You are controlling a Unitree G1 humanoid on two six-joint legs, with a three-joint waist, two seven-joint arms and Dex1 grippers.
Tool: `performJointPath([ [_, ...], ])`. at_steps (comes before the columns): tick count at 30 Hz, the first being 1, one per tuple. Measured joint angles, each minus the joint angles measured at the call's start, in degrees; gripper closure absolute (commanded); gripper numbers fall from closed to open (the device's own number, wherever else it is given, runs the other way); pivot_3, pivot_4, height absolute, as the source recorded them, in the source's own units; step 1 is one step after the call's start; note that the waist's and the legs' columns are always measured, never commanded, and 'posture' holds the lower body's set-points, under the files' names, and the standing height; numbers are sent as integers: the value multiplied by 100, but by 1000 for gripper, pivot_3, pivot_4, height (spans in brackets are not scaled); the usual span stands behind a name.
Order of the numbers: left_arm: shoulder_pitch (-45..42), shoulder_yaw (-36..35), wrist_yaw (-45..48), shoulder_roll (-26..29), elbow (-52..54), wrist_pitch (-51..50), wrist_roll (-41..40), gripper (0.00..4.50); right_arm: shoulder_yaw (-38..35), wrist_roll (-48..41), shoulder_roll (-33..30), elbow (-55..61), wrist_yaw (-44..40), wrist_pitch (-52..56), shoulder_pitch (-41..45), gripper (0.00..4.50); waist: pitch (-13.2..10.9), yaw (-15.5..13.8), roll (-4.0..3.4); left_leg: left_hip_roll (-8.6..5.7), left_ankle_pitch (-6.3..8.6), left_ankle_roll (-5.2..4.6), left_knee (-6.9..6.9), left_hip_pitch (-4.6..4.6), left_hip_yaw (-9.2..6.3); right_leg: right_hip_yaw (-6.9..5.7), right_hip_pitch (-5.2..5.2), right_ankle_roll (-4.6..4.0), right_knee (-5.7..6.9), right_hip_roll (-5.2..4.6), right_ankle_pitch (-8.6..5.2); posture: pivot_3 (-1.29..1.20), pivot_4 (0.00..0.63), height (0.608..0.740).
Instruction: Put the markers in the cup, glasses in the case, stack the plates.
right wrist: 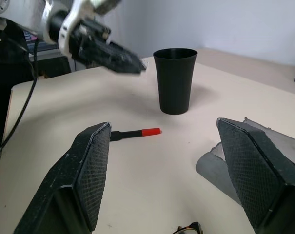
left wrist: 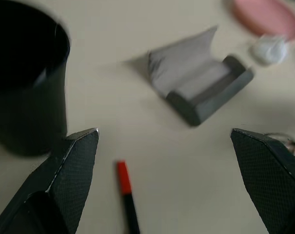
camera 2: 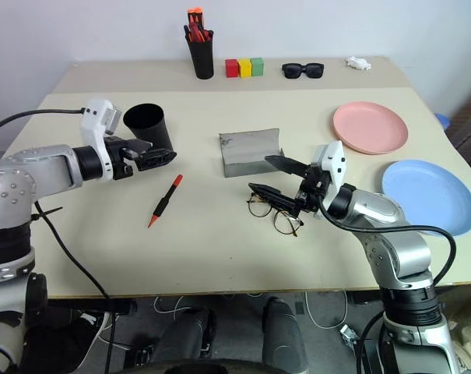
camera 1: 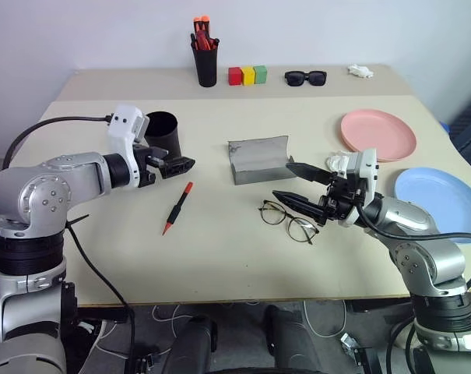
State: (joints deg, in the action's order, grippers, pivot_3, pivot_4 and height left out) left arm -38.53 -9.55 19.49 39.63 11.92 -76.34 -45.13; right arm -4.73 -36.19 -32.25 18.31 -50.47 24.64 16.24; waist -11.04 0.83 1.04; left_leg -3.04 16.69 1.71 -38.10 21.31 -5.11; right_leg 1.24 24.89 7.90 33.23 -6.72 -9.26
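Note:
A red marker (camera 1: 177,208) with a dark middle lies on the table, left of centre. Behind it stands the wide black cup (camera 1: 162,133), upright. My left gripper (camera 1: 184,164) hovers open and empty just in front of the cup, above the marker's far end. The grey case (camera 1: 258,160) lies open mid-table. In front of it lie the wire-frame glasses (camera 1: 288,220), folded. My right gripper (camera 1: 283,181) hangs open over the glasses' right side, holding nothing. A pink plate (camera 1: 377,134) and a blue plate (camera 1: 441,195) lie apart at the right.
Along the back edge stand a tall black pen cup (camera 1: 205,62) with orange-red pens, three coloured blocks (camera 1: 247,75), black sunglasses (camera 1: 305,77) and a small white object (camera 1: 360,72). The blue plate reaches the table's right edge.

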Motion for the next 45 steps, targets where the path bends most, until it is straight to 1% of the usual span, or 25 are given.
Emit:
performJointPath([
  [4, 117, 250, -336, -276, -36, -898, 118, 85, 7, 13, 21, 0, 8, -5, 1, 945, -1, 1, 2, 0, 0, 0, 0, 2, 0, 0, 1, 0, 0, 0, 0, 0, 150, 740],
  [7, 117, 602, -236, -229, -188, -1490, -53, 85, 14, 15, 28, 0, 28, -5, -1, 945, -1, 2, 2, 0, 0, 0, 0, 1, 1, 0, 1, -1, 0, 0, 0, 0, 150, 740],
  [11, 117, 954, -119, -68, -262, -1562, -42, 85, 14, 20, 27, 1, 62, -5, -2, 945, -1, 0, 2, 0, 0, 1, 0, 2, 1, 1, 2, -1, 0, 0, 0, 0, 150, 740],
  [13, 103, 1186, -40, 66, -243, -1462, 84, 85, 10, 23, 27, 7, 70, -5, -18, 945, 0, -2, 0, 0, 0, 1, 0, 0, 1, 1, 0, -2, -1, 0, -1, 0, 150, 740],
  [15, 80, 1362, 28, 83, -228, -1361, 207, 85, 8, 35, 27, 8, 84, -6, -52, 945, 4, -7, -7, 0, 0, 1, 1, -5, 2, 2, -5, -2, 0, -1, -1, 0, 150, 740],
  [16, 65, 1390, 42, 51, -251, -1324, 265, 309, 7, 48, 26, 9, 96, -7, -57, 945, 7, -13, -11, 0, -1, 3, 1, -8, 2, 2, -8, -2, 0, -1, -1, 0, 150, 740],
  [18, 54, 1470, 46, -30, -297, -1253, 433, 926, 7, 57, 26, 11, 111, -7, -58, 945, 10, -26, -17, 0, -1, 3, 1, -23, 1, 1, -24, -2, -1, -1, -2, 0, 150, 740],
  [20, 52, 1478, 17, -147, -386, -1210, 608, 1810, 6, 68, 25, 16, 124, -9, -58, 945, 10, -37, -18, -1, -1, 3, 1, -38, 0, 1, -42, -13, -3, -2, -12, 0, 150, 740],
  [23, 35, 1461, 65, -160, -439, -1212, 732, 3394, 5, 112, 25, 51, 144, -16, -58, 945, 10, -29, -18, -3, 0, 2, 1, -40, 0, 2, -44, -6, -4, -4, -17, 0, 150, 740],
  [24, 35, 1463, 102, -160, -444, -1205, 753, 3820, 5, 117, 24, 51, 149, -21, -58, 945, 10, -22, -17, -3, 0, 1, 1, -38, 0, 2, -43, 4, -4, -4, -12, 0, 150, 740],
  [25, 33, 1465, 167, -156, -443, -1177, 768, 4370, 4, 124, 22, 51, 151, -31, -61, 945, 10, -18, -17, -3, 0, 1, 1, -37, 0, 2, -41, 6, -4, -4, -11, 0, 150, 740],
  [26, 31, 1495, 252, -136, -445, -1089, 801, 4485, 3, 131, 21, 51, 152, -44, -66, 945, 10, -17, -17, -3, 0, 1, 2, -36, 1, 2, -39, 6, -4, -4, -11, 0, 150, 740],
  [27, 32, 1521, 322, -139, -446, -984, 832, 4485, 2, 138, 21, 51, 154, -53, -69, 945, 9, -18, -16, -2, 0, 1, 2, -30, 0, 1, -34, 5, -4, -4, -11, 0, 150, 740],
  [30, -71, 1408, 597, -350, -519, 6, 959, 4485, 2, 160, 22, 49, 152, -98, -69, 945, 6, -34, -11, -2, -5, 10, -1, -5, -3, 0, -14, 3, -5, -4, -8, 0, 150, 740],
  [32, -248, 1190, 708, -538, -574, 804, 1066, 4485, 2, 167, 23, 44, 147, -133, -67, 945, 5, -28, -10, -3, -6, 12, -1, 1, -2, 1, -9, 2, -9, -5, -7, 0, 150, 740],
  [34, -388, 732, 764, -971, -749, 1908, 1156, 4485, 3, 171, 26, 19, 137, -141, -43, 945, 6, -28, -11, -3, -6, 12, 1, 0, 0, 0, -8, 1, -11, -6, -6, 0, 150, 740],
  [36, -492, 529, 857, -1230, -949, 3112, 1377, 4485, 8, 175, 27, -14, 114, -149, 20, 945, 6, -19, -11, -2, -6, 12, 1, 0, 3, 2, -6, 2, -12, -6, -6, 0, 150, 740],
  [37, -542, 485, 920, -1284, -1099, 3713, 1535, 4485, 8, 176, 27, -25, 106, -154, 38, 945, 6, -6, -11, -2, -7, 13, 2, -1, 5, 3, -5, 2, -12, -5, -5, 0, 150, 740],
  [40, -734, 226, 887, -1388, -1684, 5014, 1901, 4485, 9, 176, 28, -67, 95, -155, 59, 945, 6, -15, -11, -2, -6, 12, 3, 1, 6, 3, -3, 2, -12, -5, -5, 0, 150, 740],
  [43, -898, -11, 856, -1345, -2301, 6142, 2276, 4485, 10, 176, 27, -68, 76, -155, 71, 945, 6, -23, -11, -3, -6, 11, 2, 3, 7, 2, -4, 4, -14, -6, -4, 0, 150, 740],
  [45, -983, -114, 790, -1326, -2715, 6633, 2433, 4485, 9, 193, 26, -69, 71, -157, 73, 945, 6, -29, -11, -4, -6, 10, 2, 3, 6, 2, -5, 4, -15, -6, -4, 0, 150, 740],
])
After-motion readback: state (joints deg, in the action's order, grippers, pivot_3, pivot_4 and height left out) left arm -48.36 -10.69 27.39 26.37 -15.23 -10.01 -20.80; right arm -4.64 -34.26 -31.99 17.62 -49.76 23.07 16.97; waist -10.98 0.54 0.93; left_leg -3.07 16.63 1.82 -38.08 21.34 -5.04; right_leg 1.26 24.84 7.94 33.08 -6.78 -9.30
